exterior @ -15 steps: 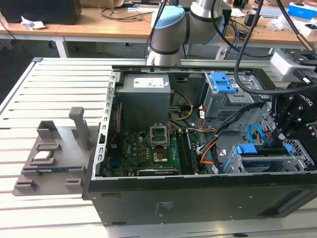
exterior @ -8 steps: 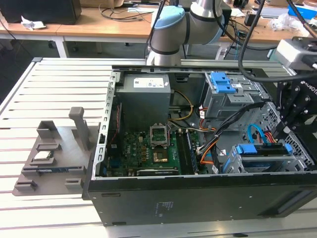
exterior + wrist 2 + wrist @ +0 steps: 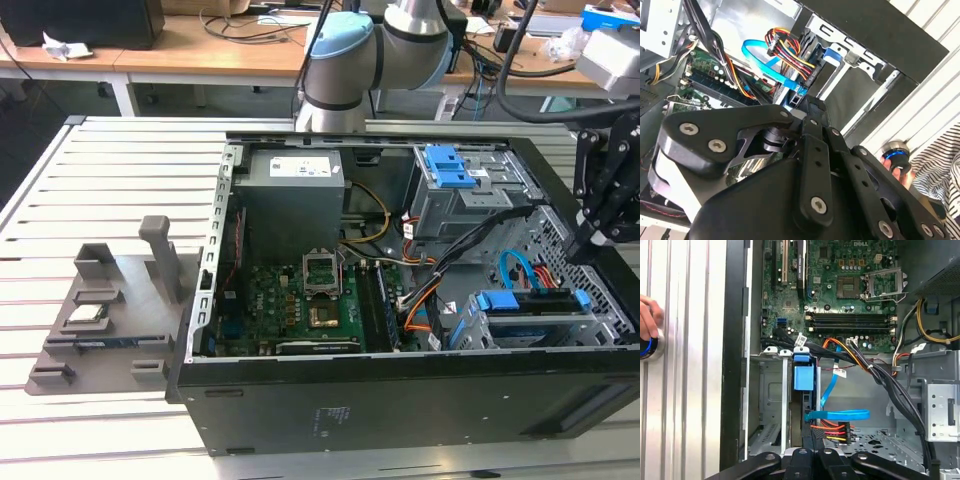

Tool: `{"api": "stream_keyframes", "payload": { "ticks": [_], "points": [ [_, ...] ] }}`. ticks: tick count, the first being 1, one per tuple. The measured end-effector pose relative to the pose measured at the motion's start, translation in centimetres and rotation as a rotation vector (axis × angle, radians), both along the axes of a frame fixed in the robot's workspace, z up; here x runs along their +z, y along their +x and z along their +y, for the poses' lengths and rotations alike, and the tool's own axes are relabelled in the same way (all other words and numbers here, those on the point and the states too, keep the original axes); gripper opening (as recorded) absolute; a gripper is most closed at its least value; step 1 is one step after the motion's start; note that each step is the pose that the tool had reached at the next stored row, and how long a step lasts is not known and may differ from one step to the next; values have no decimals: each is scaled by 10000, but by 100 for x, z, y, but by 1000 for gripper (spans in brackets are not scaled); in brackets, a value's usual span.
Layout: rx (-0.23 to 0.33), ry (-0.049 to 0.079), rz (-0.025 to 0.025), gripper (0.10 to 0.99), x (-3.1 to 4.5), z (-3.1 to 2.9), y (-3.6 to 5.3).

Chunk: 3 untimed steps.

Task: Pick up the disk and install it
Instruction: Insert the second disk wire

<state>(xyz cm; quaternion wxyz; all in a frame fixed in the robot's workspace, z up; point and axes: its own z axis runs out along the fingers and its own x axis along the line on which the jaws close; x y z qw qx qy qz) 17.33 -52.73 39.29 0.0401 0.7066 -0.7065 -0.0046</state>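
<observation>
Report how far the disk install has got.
Done, apparently: the flat silver hard drive with blue plastic rails sits in the grey metal drive cage at the exterior view's right of the open computer case. In hand: the black gripper hangs just above that cage. Left: whether the drive is fully seated or cabled cannot be told.

A robotics lab or workshop — an open computer case [image 3: 400, 400] on a slatted metal table [image 3: 110, 180], cable-strewn wooden desks [image 3: 200, 55] along the frame's top
</observation>
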Motion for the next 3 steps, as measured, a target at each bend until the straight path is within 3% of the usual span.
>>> {"api": "stream_keyframes", "payload": {
  "ticks": [3],
  "points": [
    [0,0,0,106,1,0,0]
  ]
}}
